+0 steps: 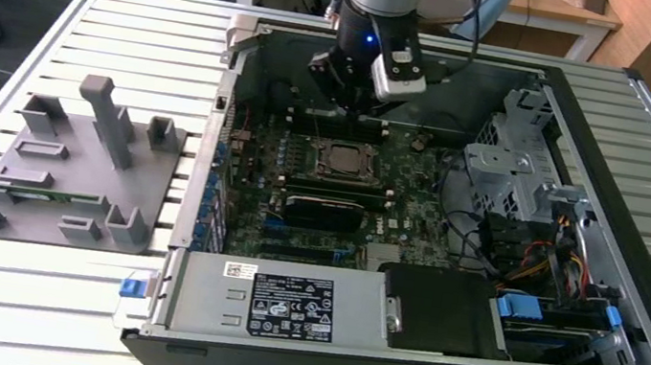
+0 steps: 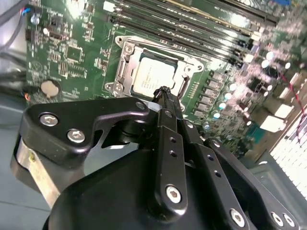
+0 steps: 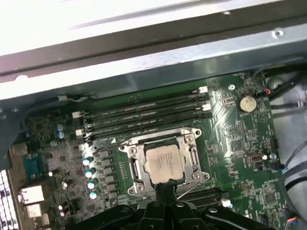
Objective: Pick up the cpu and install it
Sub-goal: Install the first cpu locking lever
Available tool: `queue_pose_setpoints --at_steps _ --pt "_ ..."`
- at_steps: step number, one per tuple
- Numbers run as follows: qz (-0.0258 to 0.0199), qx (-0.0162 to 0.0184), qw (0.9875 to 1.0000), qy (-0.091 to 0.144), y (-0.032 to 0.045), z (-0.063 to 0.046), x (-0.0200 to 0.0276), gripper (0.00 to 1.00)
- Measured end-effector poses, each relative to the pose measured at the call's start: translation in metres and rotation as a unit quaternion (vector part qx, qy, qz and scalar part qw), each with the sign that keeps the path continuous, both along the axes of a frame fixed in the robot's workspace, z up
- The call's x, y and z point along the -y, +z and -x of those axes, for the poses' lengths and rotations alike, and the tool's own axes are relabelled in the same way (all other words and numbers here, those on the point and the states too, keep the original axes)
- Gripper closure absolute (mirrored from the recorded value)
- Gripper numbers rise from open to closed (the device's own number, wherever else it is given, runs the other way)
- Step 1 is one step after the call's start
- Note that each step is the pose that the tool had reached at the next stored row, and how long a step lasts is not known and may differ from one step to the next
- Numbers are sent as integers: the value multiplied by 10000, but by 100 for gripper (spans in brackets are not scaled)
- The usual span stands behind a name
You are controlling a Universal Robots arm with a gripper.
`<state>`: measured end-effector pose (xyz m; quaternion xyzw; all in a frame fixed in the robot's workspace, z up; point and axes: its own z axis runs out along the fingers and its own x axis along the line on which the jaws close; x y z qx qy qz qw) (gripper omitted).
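The gripper (image 2: pixel 162 91) is seen clenched, fingertips pressed together on nothing, over the frame's (image 2: pixel 125 67) edge. The flat, square, silver-topped cpu (image 2: pixel 154 76) is seated within that metal frame.

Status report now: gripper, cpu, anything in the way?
Gripper shut, empty, above the board. Cpu sitting in its socket. Nothing lying on top of it.

I see the cpu (image 3: pixel 164 163) lid as matt silver metal, the gripper (image 2: pixel 163 92) as smooth glossy black, the motherboard (image 3: pixel 240 139) as shiny green.
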<state>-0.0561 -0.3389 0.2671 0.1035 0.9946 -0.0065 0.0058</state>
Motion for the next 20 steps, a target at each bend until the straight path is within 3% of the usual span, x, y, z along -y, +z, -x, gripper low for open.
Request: queue_pose_setpoints --at_steps 5,9,16,20 --pt "0 0 9992 403 -1 0 0 89" --pt "0 0 9991 417 -2 40 -1 89" --pt "0 0 9991 422 -4 229 -3 89" --pt "0 0 9986 523 -12 276 -3 89"
